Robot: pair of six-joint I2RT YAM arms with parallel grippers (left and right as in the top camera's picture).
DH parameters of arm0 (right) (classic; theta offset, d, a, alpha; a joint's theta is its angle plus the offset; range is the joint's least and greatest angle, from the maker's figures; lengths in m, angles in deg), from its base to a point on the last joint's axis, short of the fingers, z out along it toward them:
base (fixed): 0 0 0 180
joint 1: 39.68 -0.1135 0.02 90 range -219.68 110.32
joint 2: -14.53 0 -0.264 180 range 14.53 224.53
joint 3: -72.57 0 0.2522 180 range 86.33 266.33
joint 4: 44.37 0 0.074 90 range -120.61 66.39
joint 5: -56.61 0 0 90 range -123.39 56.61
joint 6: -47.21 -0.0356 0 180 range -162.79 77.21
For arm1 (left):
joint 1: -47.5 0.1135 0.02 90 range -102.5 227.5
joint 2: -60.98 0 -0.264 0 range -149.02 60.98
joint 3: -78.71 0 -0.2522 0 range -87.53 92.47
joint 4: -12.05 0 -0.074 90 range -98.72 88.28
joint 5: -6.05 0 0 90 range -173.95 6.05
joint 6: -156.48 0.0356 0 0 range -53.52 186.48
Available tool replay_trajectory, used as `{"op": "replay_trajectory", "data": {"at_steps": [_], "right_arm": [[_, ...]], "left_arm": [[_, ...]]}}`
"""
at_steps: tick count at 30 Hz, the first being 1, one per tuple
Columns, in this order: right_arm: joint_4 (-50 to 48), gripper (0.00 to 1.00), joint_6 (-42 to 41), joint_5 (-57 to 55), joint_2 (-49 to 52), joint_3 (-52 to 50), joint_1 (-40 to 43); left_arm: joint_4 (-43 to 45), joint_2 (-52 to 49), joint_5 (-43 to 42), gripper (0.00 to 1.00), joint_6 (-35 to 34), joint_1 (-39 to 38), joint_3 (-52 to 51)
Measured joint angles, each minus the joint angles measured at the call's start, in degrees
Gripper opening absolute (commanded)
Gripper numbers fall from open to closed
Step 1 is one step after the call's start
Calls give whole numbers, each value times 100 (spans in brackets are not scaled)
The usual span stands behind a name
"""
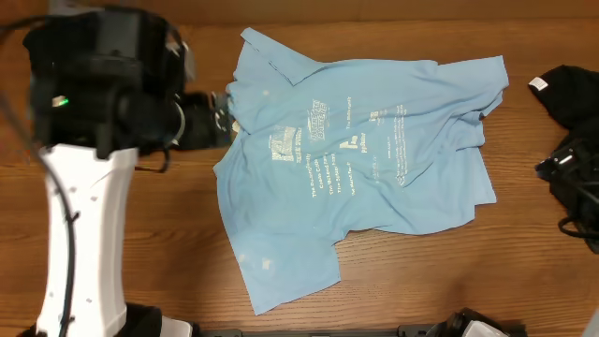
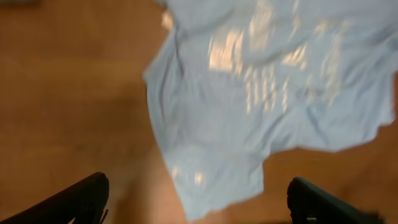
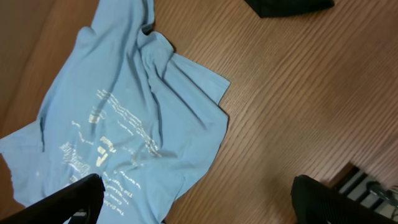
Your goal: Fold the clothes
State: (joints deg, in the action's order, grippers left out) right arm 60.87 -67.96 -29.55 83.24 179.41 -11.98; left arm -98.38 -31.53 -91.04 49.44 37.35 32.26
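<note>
A light-blue T-shirt (image 1: 360,159) lies crumpled on the wooden table (image 1: 168,243) with its white print facing up. One sleeve points to the front (image 1: 285,271). My left gripper (image 1: 222,114) hovers at the shirt's left edge. In the blurred left wrist view it (image 2: 199,205) stands wide open above the shirt (image 2: 261,106), holding nothing. My right gripper (image 3: 202,202) is also wide open and empty, over bare wood beside the shirt's hem (image 3: 124,118). A black garment (image 1: 568,91) lies at the far right; its edge (image 3: 286,5) shows in the right wrist view.
The left arm's white base (image 1: 84,234) stands at the front left. The right arm's black body and cables (image 1: 573,183) sit at the table's right edge, just below the black garment. Bare wood surrounds the shirt.
</note>
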Motion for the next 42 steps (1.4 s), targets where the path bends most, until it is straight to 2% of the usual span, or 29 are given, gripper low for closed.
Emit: {"op": "replay_trajectory", "data": {"at_steps": [6, 12, 22, 26, 30, 37, 42], "right_arm": [[-855, 100, 9, 212, 170, -1200, 2], [-1635, 100, 13, 433, 376, -2197, 0], [-2208, 100, 15, 691, 986, -2500, 0], [-2229, 100, 15, 734, 1257, -2500, 0], [-2243, 100, 13, 785, 1504, -2503, -7], [-2391, 100, 15, 951, 1676, -2505, -223], [-2437, 100, 15, 968, 1676, -2505, -393]], "left_arm": [[330, -13, -107, 93, -103, -26, -1875], [1165, -17, -291, 92, -229, -37, -3534], [2430, -17, -636, 93, -675, -332, -5748], [2859, -17, -748, 98, -837, -339, -6269], [3314, -20, -776, 99, -925, -339, -6645], [3536, -448, -706, 96, -1051, -339, -6734], [3823, -824, -656, 90, -1110, -339, -6736]]}}
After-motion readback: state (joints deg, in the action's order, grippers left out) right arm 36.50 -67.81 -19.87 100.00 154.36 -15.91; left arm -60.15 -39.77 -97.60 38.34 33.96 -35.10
